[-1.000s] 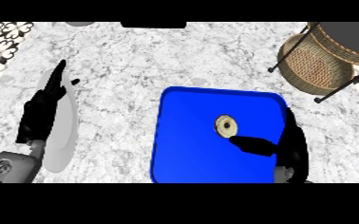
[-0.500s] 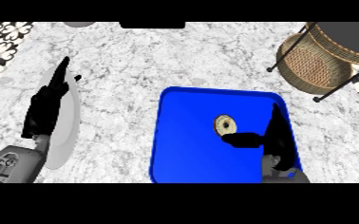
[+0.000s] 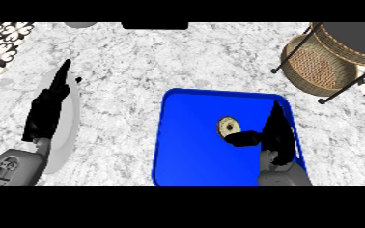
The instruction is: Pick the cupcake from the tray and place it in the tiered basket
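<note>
A small tan cupcake [image 3: 228, 125] sits on the blue tray [image 3: 192, 149], near the tray's middle. My right hand [image 3: 276, 134] is over the tray's right side, just right of the cupcake, fingers straight and pointing away, thumb reaching left to the cupcake's lower right edge. It is open and holds nothing. The wicker tiered basket [image 3: 321, 63] stands at the far right on thin black legs. My left hand [image 3: 49, 107] rests open at the left, fingers pointing up.
The counter [image 3: 178, 63] is white-grey marble. A dark object [image 3: 154, 25] and a grey round thing [image 3: 82, 24] lie at the far edge. A patterned item [image 3: 13, 36] shows at the top left corner.
My right hand has moved left and slightly up across the tray, bringing its thumb up to the cupcake. The cupcake and left hand have not moved.
</note>
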Controlling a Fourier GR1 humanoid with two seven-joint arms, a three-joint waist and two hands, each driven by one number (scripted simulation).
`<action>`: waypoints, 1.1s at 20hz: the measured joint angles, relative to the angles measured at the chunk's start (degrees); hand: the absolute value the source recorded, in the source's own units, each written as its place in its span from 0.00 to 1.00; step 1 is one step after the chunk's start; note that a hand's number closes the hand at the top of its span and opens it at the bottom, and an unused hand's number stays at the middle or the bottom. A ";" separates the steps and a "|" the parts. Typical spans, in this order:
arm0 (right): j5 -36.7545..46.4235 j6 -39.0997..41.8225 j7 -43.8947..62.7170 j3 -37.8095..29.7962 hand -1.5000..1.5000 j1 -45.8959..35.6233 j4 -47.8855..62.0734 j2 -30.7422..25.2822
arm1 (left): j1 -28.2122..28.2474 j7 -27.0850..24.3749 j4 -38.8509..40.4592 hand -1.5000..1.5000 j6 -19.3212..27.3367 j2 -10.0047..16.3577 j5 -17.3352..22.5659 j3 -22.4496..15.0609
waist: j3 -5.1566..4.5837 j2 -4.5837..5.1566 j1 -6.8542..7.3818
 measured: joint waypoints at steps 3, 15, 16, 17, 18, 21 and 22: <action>0.24 0.28 -0.08 0.15 0.00 -0.54 1.45 -0.04 | -0.05 -0.39 0.58 0.50 0.24 -0.64 -0.44 0.07 | 0.01 0.01 -0.01; -2.67 -0.99 -0.35 -0.41 0.00 -2.34 7.49 -0.13 | 1.59 -1.21 -0.31 0.50 -0.93 -0.92 -0.97 0.59 | 0.06 -0.04 0.49; -2.86 -1.29 -0.37 -0.21 0.00 -2.45 8.04 -0.13 | 1.49 -1.32 0.09 0.50 -1.07 -1.09 -1.02 0.61 | 0.06 -0.01 0.39; -3.13 -1.62 -0.39 0.18 0.00 -2.37 8.28 -0.13 | 1.60 -1.26 -0.23 0.50 -1.26 -0.92 -0.93 0.81 | 0.06 -0.05 0.42; -3.33 -1.80 -0.38 0.19 0.00 -2.80 8.67 -0.13 | 1.28 -1.45 0.32 0.50 -1.47 -0.89 -0.86 1.15 | 0.06 -0.01 0.31; -4.38 -2.03 -0.34 0.74 0.00 -3.16 9.99 -0.15 | 1.21 -1.42 0.40 0.50 -1.13 -1.39 -1.42 1.15 | 0.07 -0.01 0.27; -4.64 -2.28 -0.38 1.04 0.00 -3.33 10.40 -0.16 | 0.99 -1.40 0.57 0.50 -1.04 -1.61 -1.69 1.05 | 0.08 0.00 0.22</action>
